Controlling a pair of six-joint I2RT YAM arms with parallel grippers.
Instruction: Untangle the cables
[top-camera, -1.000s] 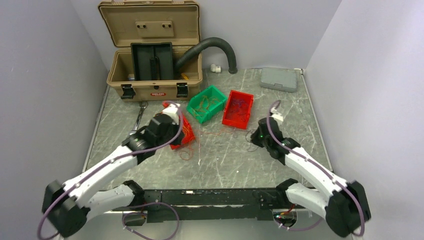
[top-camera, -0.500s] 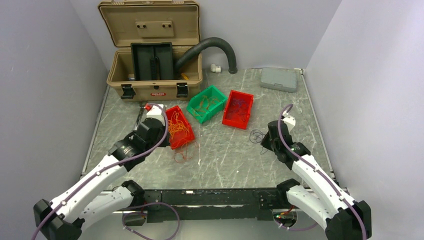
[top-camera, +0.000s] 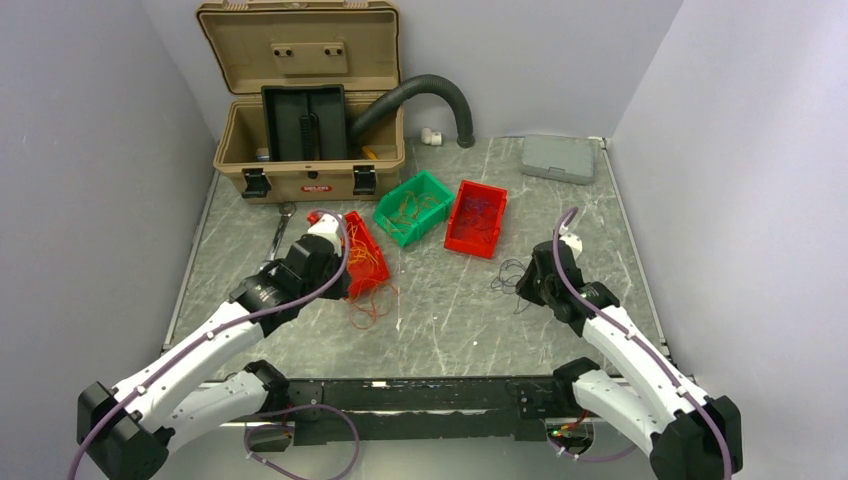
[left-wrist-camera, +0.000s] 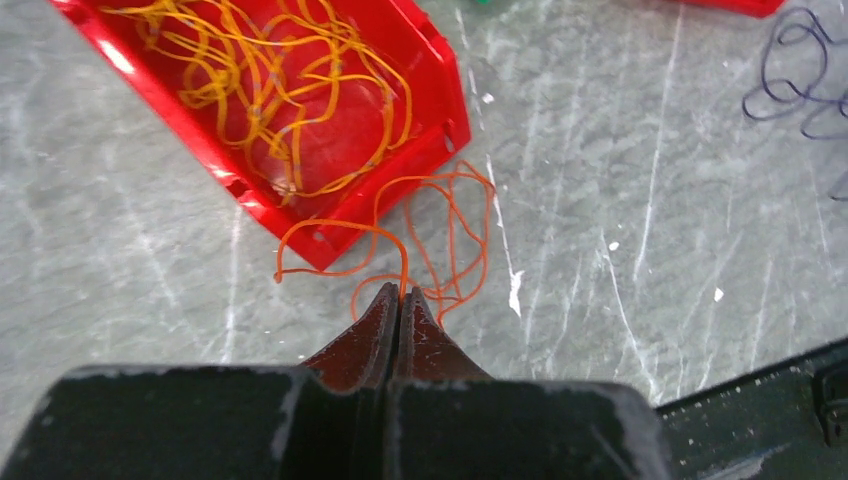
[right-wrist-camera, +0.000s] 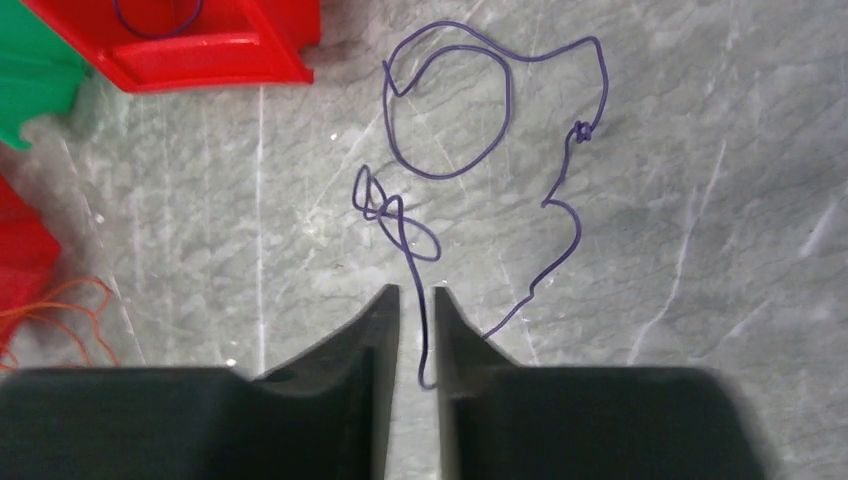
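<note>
A: What changed in the last second?
B: The arms have split. A second ago a thin orange line stretched from the red bin (left-wrist-camera: 445, 110) across toward the right arm. That's gone now.
A: Left side?
B: The left gripper (left-wrist-camera: 400, 293) sits just off the bin's near end, jaws pressed together on an orange strand (left-wrist-camera: 350, 225). The strand loops on the table (top-camera: 450, 310), touching that end of the bin. More orange cables (left-wrist-camera: 250, 90) are piled inside it.
A: Right side?
B: The right gripper (right-wrist-camera: 417, 292) has pulled back, well to the right of the bin. Its jaws are a narrow slit with the purple strand (right-wrist-camera: 447, 177) running through. I can't tell if it's really pinched. The rest of the strand lies in open loops beyond the fingers, with a small knot.
A: Meaning?
B: Orange and purple look separated, each arm on one colour. Probably binning comes next; the purple one is still kinked.
</note>
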